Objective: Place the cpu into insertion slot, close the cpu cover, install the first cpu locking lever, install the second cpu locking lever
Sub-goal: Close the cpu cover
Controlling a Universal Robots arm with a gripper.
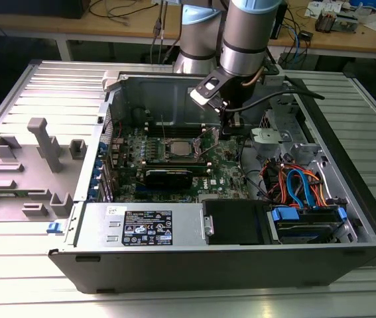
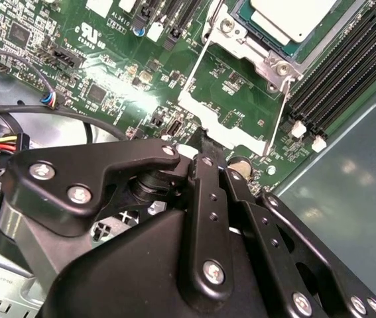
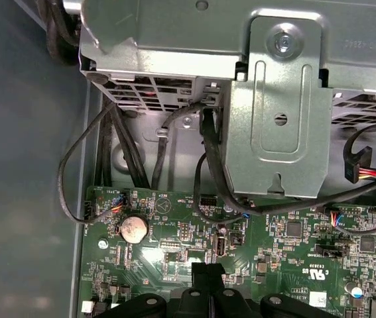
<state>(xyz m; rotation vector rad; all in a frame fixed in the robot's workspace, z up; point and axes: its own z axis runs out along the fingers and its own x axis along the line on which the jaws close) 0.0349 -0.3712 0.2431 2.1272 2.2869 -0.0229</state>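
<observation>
While my gripper [image 3: 207,270] hangs low over the board, fingers pressed together on nothing, the orange and blue cables [image 1: 297,182] nearer the front could snag my wrist. Farther back, toward the exterior view's left, the cpu [image 2: 294,16] sits in the insertion slot [image 1: 162,151] with the cpu cover [image 2: 260,59] open. A clumsy sweep might bend a thin locking lever [image 2: 277,116].

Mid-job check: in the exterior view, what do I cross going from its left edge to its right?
Exterior view's left to right: grey fixture blocks → cpu on the board → end effector → silver bracket → blue cables.
</observation>
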